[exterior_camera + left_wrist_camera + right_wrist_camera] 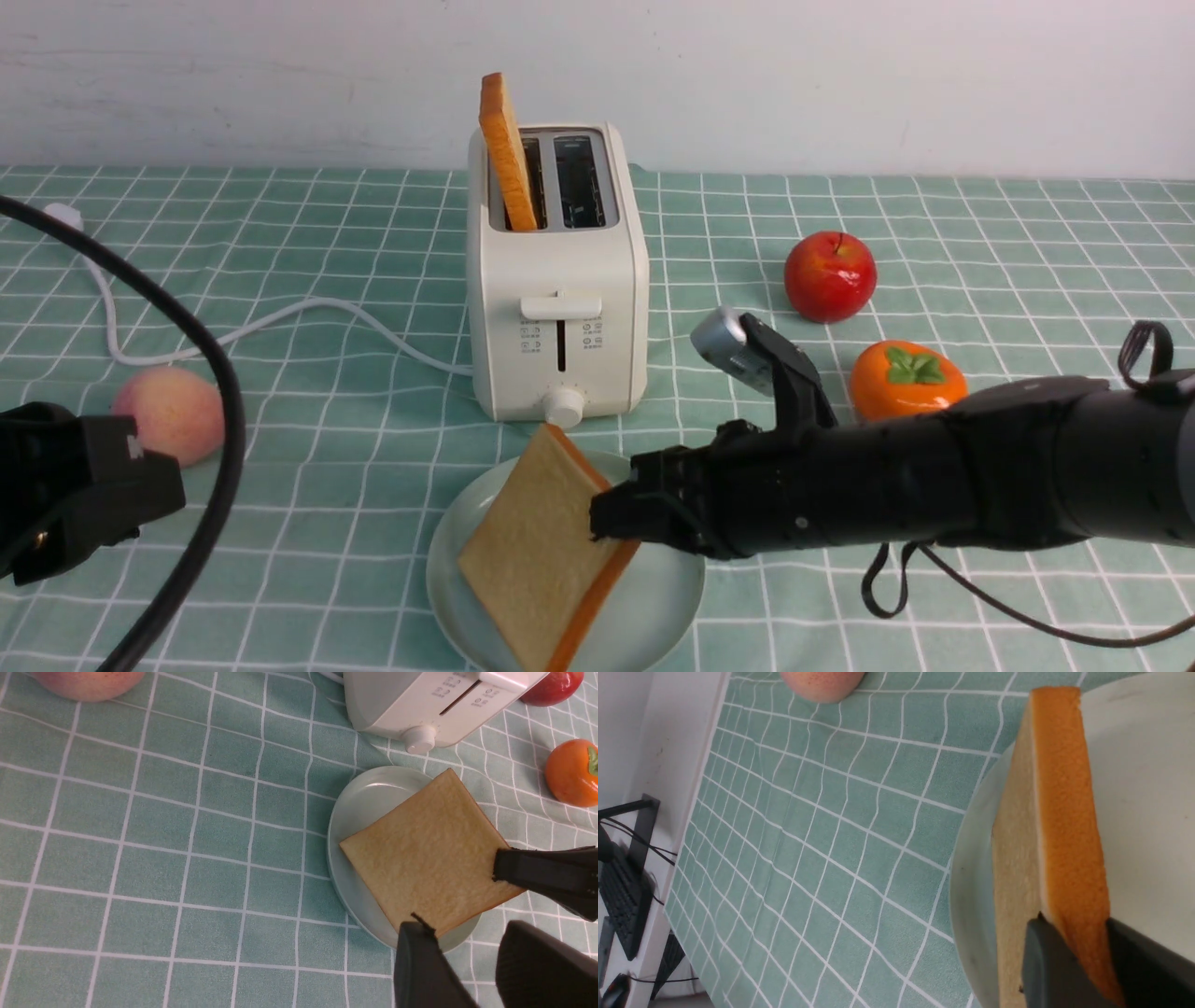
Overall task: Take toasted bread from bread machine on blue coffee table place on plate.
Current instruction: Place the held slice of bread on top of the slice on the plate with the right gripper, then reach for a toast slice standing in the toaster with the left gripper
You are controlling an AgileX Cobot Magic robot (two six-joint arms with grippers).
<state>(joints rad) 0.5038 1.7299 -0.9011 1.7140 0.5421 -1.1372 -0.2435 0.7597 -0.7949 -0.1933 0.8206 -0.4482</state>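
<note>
Toast slice, pinched by the right tool, tilts over the plate; lower flat before releasing. Left tool gapes, empty.

I read the toast slice in my right end effector as dry, matt and finely porous, its orange crust grainier. The end effector itself looks like matt black plastic. Beneath it the plate is smooth with a soft sheen, and the surface is matt, rippled cloth. Beyond it the toaster looks like satin plastic and the apple is glossy.
</note>
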